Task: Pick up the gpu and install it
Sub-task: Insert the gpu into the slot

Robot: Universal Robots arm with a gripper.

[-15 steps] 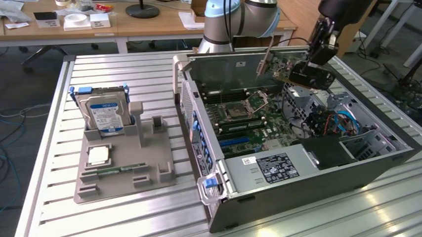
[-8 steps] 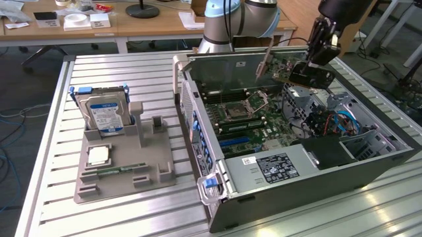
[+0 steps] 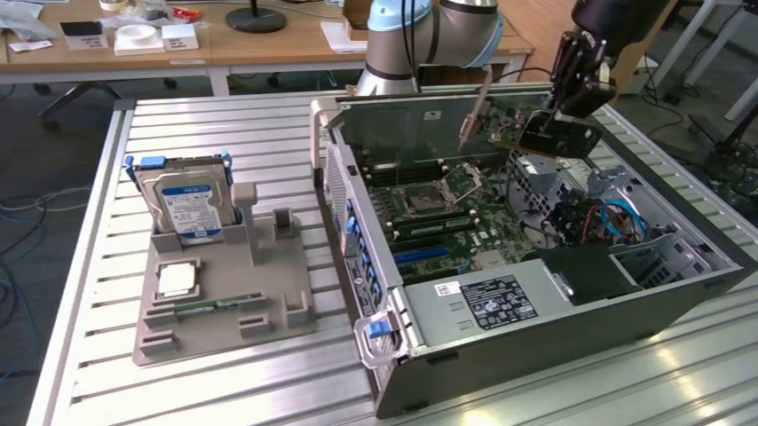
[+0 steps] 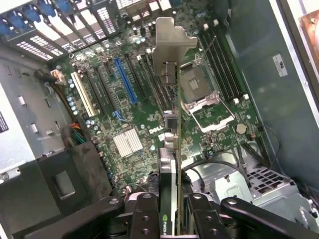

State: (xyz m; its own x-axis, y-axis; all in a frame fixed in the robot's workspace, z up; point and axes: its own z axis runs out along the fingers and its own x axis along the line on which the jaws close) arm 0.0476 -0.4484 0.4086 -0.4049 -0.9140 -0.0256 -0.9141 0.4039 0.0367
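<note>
Black gripper (image 4: 173, 211) fingers are seen clamped on the gpu (image 4: 172, 139), which is held edge-on in the air over the open computer case (image 3: 533, 346). Past its metal bracket (image 4: 172, 42), the green motherboard (image 4: 134, 114) and a blue slot (image 4: 125, 79) are seen, untouched by the card.

The gpu (image 4: 171, 149), a thin dark card with a silver-beige metal end bracket, hung edge-on in the air above the motherboard (image 4: 134, 114) of the open computer case (image 3: 498, 355), clamped in the gripper (image 4: 172, 214).
</note>
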